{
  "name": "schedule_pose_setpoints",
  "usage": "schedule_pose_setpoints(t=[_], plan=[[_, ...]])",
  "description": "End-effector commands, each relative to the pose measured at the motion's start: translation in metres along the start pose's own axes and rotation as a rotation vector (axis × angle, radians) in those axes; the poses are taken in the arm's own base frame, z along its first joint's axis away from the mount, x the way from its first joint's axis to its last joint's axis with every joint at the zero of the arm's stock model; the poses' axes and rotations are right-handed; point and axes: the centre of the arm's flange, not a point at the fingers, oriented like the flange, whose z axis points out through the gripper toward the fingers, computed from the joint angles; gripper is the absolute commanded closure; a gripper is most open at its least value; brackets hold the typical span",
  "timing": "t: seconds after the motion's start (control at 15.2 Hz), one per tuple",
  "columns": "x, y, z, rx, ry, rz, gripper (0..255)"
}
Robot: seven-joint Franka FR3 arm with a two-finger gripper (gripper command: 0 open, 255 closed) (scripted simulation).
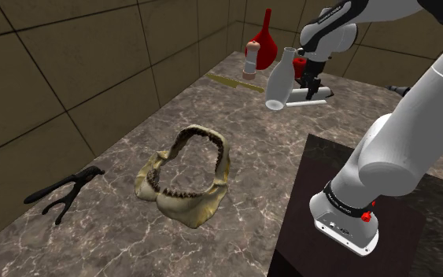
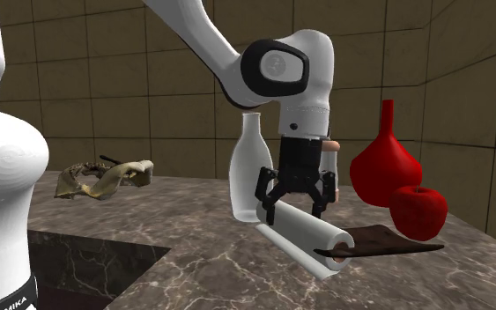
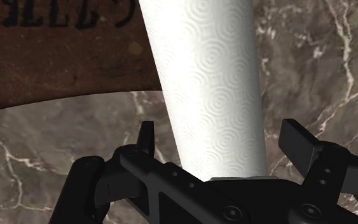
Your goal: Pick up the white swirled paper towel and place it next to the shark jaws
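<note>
- At the shoulder view's far left, a black forked tool [image 1: 60, 193] lies on the marbled countertop [image 1: 117, 244].
- Right of it sit the shark jaws [image 1: 184, 177], gaping, with rows of teeth along the rim. The second exterior view puts them far back at its left [image 2: 105, 176], well apart from the roll.
- Beyond the jaws, an olive stick [image 1: 235, 82] lies flat near the tiled wall.
- A white bottle [image 1: 278, 83] stands upright just beside the gripper. From the second exterior view [image 2: 246, 172] it stands behind the roll's end.
- The paper towel roll [image 1: 310, 100] lies on its side on the countertop, directly under the gripper [image 1: 309, 85]. The second exterior view shows its whole length and its dark core [image 2: 303, 236], and the wrist view adds the embossed rings on its surface [image 3: 209, 83].
- The gripper [image 2: 294, 207] hangs low over the roll. In the wrist view [image 3: 225, 137] its fingers [image 3: 301, 143] stand apart, one on each side of the roll with a slim gap at each, so nothing is clasped.
- The roll's other end reaches a flat brown board [image 2: 382, 239]. The wrist view shows dark lettering on it [image 3: 56, 57]. Whether the roll rests on the board I cannot tell.
- A red vase [image 1: 268, 43] stands at the back. The second exterior view [image 2: 385, 163] adds a red apple [image 2: 418, 211] in front of it.
- The dark stand [image 1: 353, 197] sits at the shoulder view's lower right.
</note>
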Motion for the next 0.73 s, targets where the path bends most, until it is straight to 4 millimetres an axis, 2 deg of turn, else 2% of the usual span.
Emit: schedule_pose_setpoints(t=[0.0,0.33,0.4,0.66], plan=[[0.0000,-0.0001,0.0025,0.000,0.000,0.000,0],[0.0000,-0.0001,0.0024,0.000,0.000,0.000,0],[0.0000,-0.0001,0.0024,0.000,0.000,0.000,255],[0.0001,-0.0001,0.0025,0.000,0.000,0.000,255]])
